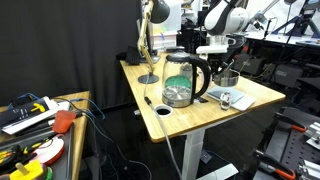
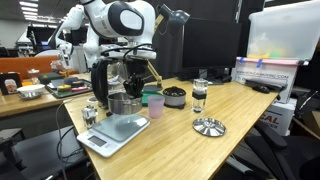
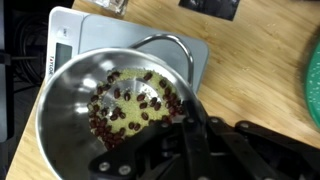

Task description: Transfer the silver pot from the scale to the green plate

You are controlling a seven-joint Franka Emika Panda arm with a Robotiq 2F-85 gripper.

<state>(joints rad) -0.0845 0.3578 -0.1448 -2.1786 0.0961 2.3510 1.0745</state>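
The silver pot [image 3: 95,115] is shiny metal and holds dark beans and yellow grains. It is over the scale [image 3: 85,28], a flat silver-grey slab. I cannot tell whether the pot still touches it. My gripper [image 3: 190,125] is shut on the pot's right rim, one finger inside and one outside. In both exterior views the gripper [image 2: 124,92] [image 1: 222,62] comes down onto the pot [image 2: 125,104] [image 1: 229,78] above the scale [image 2: 112,133] [image 1: 233,99]. A green edge, the plate [image 3: 314,85], shows at the right of the wrist view. The green plate lies a clear gap away from the pot.
A big glass kettle [image 1: 182,80] with a black handle stands beside the pot. A small black bowl [image 2: 174,97], a glass [image 2: 199,96] and a round metal lid [image 2: 208,127] sit on the wooden table [image 2: 250,125]. A desk lamp [image 1: 148,45] stands at the back.
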